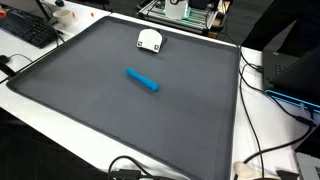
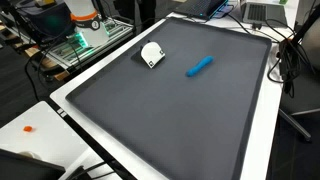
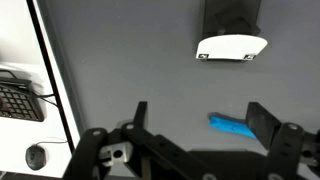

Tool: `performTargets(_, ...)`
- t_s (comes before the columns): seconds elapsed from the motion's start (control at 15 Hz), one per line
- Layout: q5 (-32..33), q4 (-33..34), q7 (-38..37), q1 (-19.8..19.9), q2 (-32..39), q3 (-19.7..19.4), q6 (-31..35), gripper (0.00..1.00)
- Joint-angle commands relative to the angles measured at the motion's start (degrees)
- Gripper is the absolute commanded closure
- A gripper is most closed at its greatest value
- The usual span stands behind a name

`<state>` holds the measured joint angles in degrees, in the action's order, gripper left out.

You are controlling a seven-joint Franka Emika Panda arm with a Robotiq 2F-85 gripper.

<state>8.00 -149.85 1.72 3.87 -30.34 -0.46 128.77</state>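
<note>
A mat (image 1: 100, 120) lay on the tabletop (image 1: 60, 140) and covered most of it. On the mat, about the middle, lay a stick (image 1: 141, 79). A small device (image 1: 150, 41) sat behind it, near the far edge, well apart from it. A keyboard (image 1: 28, 28) lay off the mat at the far left corner, and cables (image 1: 262, 110) ran along the tabletop to the right of the mat. In the wrist view the stick showed between the fingers of the pincer (image 3: 200, 120), closer to the right one. The small device lay beyond it, and a mouse (image 3: 37, 155) sat off the mat at the left, nearer than the keyboard.
</note>
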Motion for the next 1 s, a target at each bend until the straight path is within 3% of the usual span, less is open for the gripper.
performTargets(0.0,0.14,0.10,-0.13,-0.28,-0.01,-0.24,-0.18,0.00)
performTargets(0.2,-0.30,-0.07,-1.91,-0.20,0.22,0.34,-0.66,0.00)
performTargets(0.73,-7.70,-0.60,-29.90,-0.24,3.59,8.66,-6.62,0.00)
performTargets(0.93,-11.62,-0.38,-36.99,-0.54,6.57,9.49,-6.45,0.00)
